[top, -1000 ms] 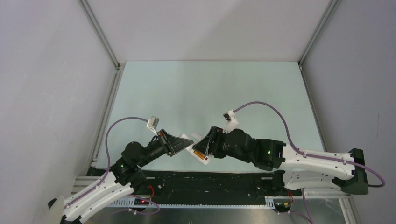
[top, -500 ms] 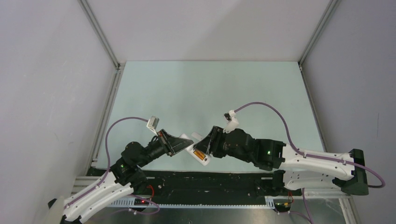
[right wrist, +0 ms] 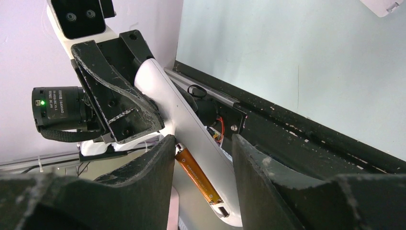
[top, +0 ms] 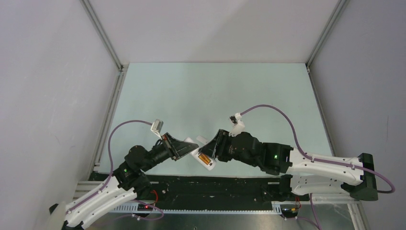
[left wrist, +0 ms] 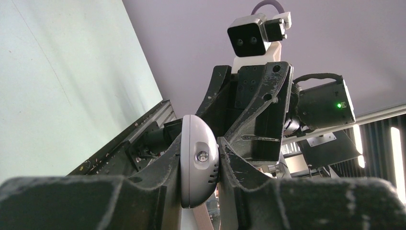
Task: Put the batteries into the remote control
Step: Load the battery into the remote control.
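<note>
The remote control (top: 195,153) is held in the air over the near edge of the worktop (top: 215,91), clamped at one end by the left hand (top: 188,147), whose fingers are closed on it from both sides. The right hand (top: 203,157) is set around the other end with its fingers parted. In the right wrist view one finger (right wrist: 153,163) is seen touching the upper end of an orange battery (right wrist: 196,175) that lies in the recess. A gap is left between the other finger and the remote's edge, so nothing is judged to be gripped by this hand. The remote is judged light and stiff, with a smooth plastic shell that could twist or slide in a narrow grip, so a hold across its body, clear of the recess, is best suited. The battery is judged small, hard, smooth and apt to roll; it is best taken across its middle or pushed on its end. A second battery is seen beside it in the top view. Whether the two are fully seated cannot be told, since the recess ends are hidden by the finger and the shell. The buttons and display are out of sight. A small white piece (top: 201,139) lies on the worktop just beyond the hands; what it is cannot be made out.
</note>
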`<move>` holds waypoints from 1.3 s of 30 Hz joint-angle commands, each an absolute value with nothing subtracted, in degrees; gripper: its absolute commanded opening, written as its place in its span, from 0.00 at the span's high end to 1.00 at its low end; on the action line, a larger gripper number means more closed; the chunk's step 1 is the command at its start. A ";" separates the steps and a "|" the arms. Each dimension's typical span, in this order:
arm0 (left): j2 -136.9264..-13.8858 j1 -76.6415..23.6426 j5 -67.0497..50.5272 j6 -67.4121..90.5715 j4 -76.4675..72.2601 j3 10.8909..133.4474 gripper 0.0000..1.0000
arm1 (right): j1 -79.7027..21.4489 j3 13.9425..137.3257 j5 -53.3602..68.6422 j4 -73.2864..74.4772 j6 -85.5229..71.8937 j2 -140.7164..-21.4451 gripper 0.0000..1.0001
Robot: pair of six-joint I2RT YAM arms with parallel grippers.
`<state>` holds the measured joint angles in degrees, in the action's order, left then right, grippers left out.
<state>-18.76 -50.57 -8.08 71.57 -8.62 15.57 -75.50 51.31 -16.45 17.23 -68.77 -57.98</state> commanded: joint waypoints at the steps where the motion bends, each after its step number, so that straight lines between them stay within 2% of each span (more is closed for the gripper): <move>1: -19.33 -50.60 -6.48 71.53 -12.22 19.18 1.00 | -75.55 50.76 -15.16 15.16 -67.68 -57.79 0.49; 7: -19.98 -50.56 -6.36 72.71 -12.22 19.42 1.00 | -75.66 50.80 -14.56 13.88 -65.72 -57.67 0.40; 12: -20.00 -50.59 -6.50 73.19 -12.21 19.22 1.00 | -75.66 50.80 -14.46 13.28 -65.10 -57.79 0.37; 22: -19.75 -50.60 -6.24 73.38 -12.19 18.99 1.00 | -75.64 50.79 -14.43 13.40 -65.31 -57.88 0.44; 39: -20.29 -50.55 -4.93 73.34 -12.19 19.67 1.00 | -75.78 50.78 -14.23 14.28 -65.05 -57.93 0.48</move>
<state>-19.99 -50.61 -7.64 72.58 -8.67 15.99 -75.50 50.52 -15.20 15.53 -64.88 -58.00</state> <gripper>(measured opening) 0.300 0.533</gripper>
